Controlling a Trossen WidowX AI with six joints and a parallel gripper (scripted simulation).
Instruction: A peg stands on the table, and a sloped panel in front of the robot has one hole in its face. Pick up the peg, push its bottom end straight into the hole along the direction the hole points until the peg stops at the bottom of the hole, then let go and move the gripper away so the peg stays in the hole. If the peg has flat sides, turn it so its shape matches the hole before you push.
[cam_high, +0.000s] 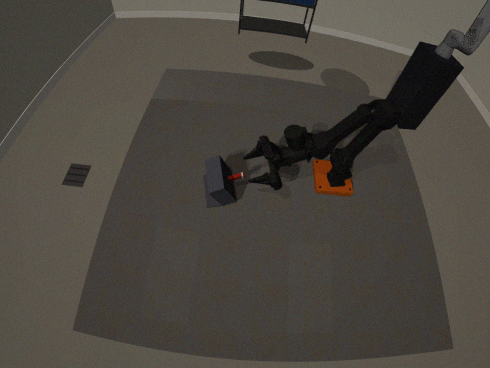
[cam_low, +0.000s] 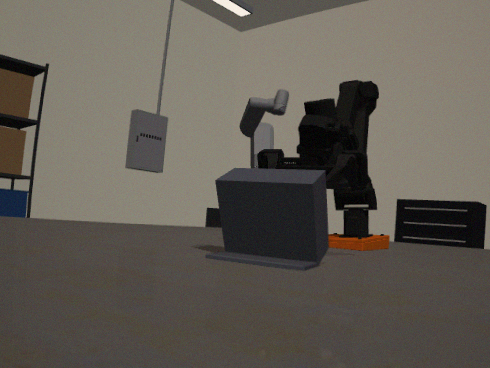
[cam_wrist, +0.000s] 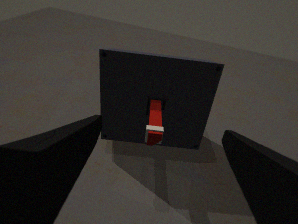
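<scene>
Now peg (cam_wrist: 155, 121) seated in panel (cam_wrist: 125, 90); end effector (cam_high: 257, 167) open, apart.

Red peg (cam_wrist: 155, 121) in panel (cam_wrist: 125, 95) hole

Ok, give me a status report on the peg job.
Tool open, holding nothing. Peg seated in panel hole, white end protruding. Nothing blocking the tool.

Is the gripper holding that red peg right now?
No, the gripper is wide open, and the red peg sits in the panel hole, apart from both fingers.
</scene>
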